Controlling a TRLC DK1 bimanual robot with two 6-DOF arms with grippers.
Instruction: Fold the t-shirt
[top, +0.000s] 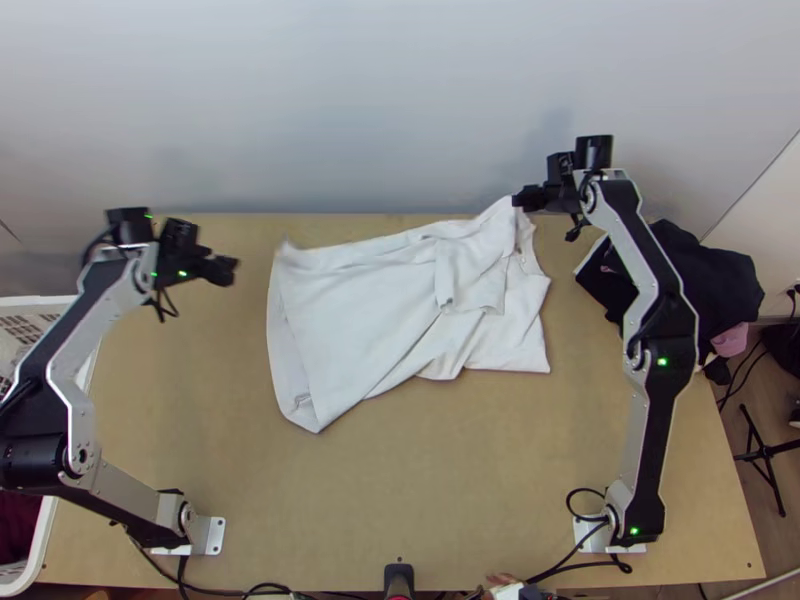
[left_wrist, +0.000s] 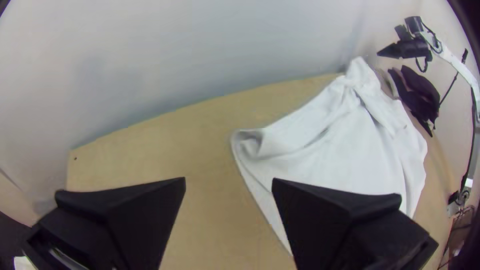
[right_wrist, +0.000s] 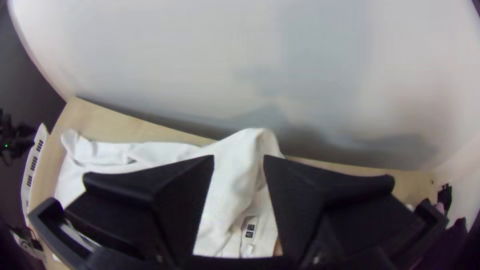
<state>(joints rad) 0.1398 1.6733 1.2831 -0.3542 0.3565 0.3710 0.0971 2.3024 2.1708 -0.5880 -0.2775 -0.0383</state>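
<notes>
The white t-shirt (top: 350, 310) lies rumpled across the far half of the table (top: 420, 480), the left end effector (top: 232, 270) spread wide beside it, the right end effector (top: 518, 200) spread at its far corner.

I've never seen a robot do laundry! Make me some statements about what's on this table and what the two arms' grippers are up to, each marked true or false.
1. A white T-shirt lies on the wooden table. True.
2. The left gripper is clamped on the T-shirt. False: its fingers are apart, and it is off to the left of the shirt.
3. The right gripper has its two fingers apart. True.
4. The T-shirt is already folded into a neat rectangle. False: it lies wrinkled and mostly spread out.
5. The dark cloth lies at the table's left side. False: it is at the right, beyond the right arm.
6. A white basket stands at the left. True.
</notes>
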